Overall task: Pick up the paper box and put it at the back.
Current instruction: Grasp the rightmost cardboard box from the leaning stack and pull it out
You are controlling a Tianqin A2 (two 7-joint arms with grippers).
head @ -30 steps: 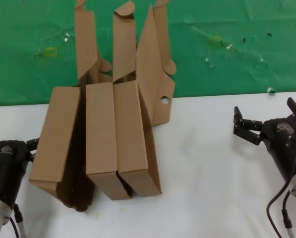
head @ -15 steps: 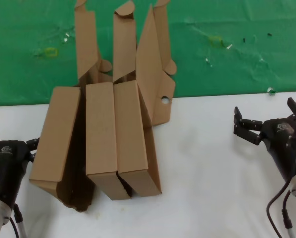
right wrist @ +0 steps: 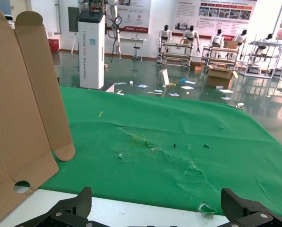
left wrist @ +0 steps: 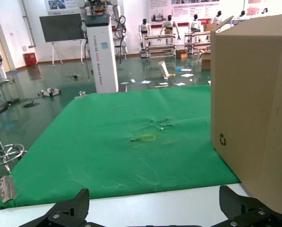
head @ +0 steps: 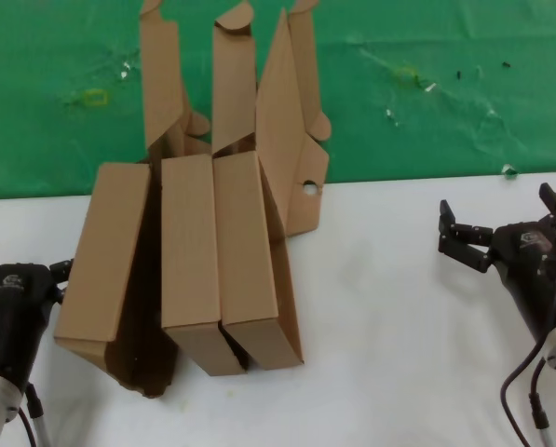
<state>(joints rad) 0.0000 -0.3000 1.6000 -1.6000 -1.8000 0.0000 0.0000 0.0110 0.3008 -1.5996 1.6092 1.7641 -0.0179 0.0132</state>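
Three brown cardboard boxes lie side by side on the white table point(head: 389, 326), their lids standing up against the green cloth at the back point(head: 464, 102). The paper box point(head: 190, 251) is the plain middle one. Left of it lies a wider box point(head: 105, 247) with a dark underside; right of it lies a box point(head: 250, 251) whose flap has a small round hole point(head: 310, 188). My left gripper point(head: 21, 256) stands open just left of the wider box. My right gripper point(head: 499, 214) is open well to the right of the boxes. Neither holds anything.
The left wrist view shows the wider box's side point(left wrist: 254, 109) close by the left gripper point(left wrist: 155, 201) and the green cloth point(left wrist: 122, 151) ahead. The right wrist view shows the holed flap point(right wrist: 18, 142), the torn cloth point(right wrist: 188, 142) and the right gripper point(right wrist: 156, 201).
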